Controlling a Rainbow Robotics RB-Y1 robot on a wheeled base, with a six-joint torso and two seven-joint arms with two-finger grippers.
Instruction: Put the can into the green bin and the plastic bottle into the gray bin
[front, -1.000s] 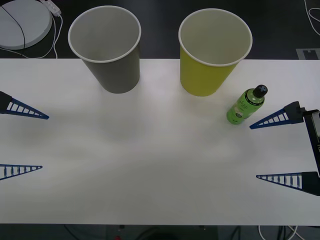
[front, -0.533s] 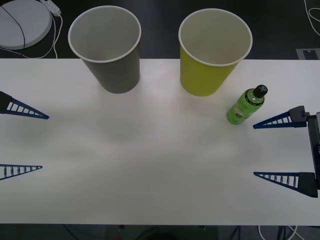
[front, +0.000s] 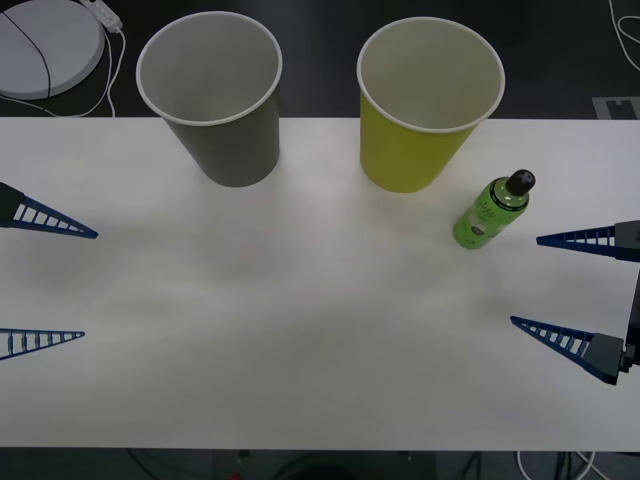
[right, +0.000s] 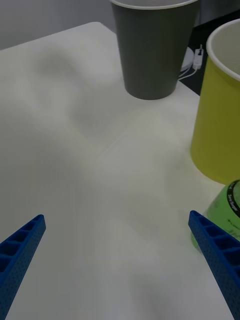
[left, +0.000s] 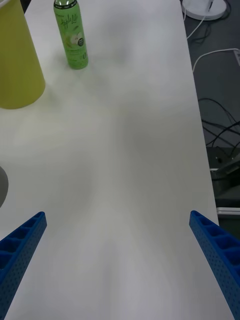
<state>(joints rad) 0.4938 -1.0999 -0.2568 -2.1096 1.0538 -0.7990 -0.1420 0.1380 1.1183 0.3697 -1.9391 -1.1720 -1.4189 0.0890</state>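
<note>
- White surface (front: 320, 330): I see both bins empty, gray bin (front: 212, 95) and green bin (front: 428, 100).
- Plastic bottle (front: 490, 210) stands just beyond my right gripper (front: 560, 285), fingers apart.
- My left gripper (front: 88, 285) waits, fingers apart; nothing sorted yet.

The gray bin (front: 211, 95) stands far left on the surface (front: 300, 330), the green bin (front: 428, 100) to its right. The plastic bottle (front: 490, 211) stands just right of the green bin, slightly nearer.

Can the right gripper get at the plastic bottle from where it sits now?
Probably yes. The right gripper is open near the table's right edge, and the plastic bottle stands upright just beyond its fingertips with bare table between. The green bin stands close beside the bottle.
</note>
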